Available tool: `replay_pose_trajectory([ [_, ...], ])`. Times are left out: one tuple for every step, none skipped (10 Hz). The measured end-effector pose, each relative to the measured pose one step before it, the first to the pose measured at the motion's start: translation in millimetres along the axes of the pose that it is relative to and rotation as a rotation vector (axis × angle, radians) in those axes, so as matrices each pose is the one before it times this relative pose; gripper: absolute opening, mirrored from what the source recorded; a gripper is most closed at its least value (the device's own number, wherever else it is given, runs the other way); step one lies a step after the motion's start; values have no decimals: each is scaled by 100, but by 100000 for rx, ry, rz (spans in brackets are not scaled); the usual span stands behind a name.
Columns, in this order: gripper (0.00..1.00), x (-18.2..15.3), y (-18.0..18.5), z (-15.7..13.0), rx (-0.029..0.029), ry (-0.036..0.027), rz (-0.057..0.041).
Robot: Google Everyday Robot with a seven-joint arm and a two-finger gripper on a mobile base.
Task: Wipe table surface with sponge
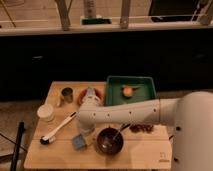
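The grey-blue sponge [79, 142] is held by my gripper at the light tan table surface [145, 152], near the front edge and left of the dark bowl [110, 140]. My white arm reaches in from the right across the table's middle. The gripper [85, 131] hangs down from the arm's left end, right above the sponge and at its far right edge.
A white-handled brush with a black head [56, 131] lies left of the sponge. A white cup [46, 112] and a metal cup [66, 95] stand at the left. A green tray [145, 85] holding an orange [128, 91] is at the back right. An orange plate [97, 93] lies behind the arm.
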State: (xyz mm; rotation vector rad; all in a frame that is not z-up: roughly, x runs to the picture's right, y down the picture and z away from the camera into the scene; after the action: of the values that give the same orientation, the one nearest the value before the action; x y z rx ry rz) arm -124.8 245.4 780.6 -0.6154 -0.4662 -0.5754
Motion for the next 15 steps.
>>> replay_pose_trajectory([
  [0, -189, -783, -81, 341, 202, -671],
  [0, -771, -1143, 37, 616, -261, -1793],
  [0, -925, -1209, 64, 903, -435, -2437],
  [0, -903, -815, 98, 485, -683, -2512],
  [0, -1052, -671, 153, 333, -1079, -3328],
  [0, -1032, -454, 218, 50, -1330, -3765],
  [0, -1026, -123, 229, -138, -1191, -2628],
  [0, -1427, 94, 399, -690, -1453, -2901],
  [0, -1451, 788, 498, -1379, -1719, -2276],
  [0, -726, 805, 337, -1113, -983, -555],
  [0, -334, 1015, 290, -1205, -882, 308],
  [0, 396, 1631, 113, -1251, -476, 1965],
  [0, 668, 1355, -183, -581, 122, 2241],
  [0, 251, 460, -71, -204, 82, 893],
  [0, 1356, 1725, -441, -321, 1016, 4206],
])
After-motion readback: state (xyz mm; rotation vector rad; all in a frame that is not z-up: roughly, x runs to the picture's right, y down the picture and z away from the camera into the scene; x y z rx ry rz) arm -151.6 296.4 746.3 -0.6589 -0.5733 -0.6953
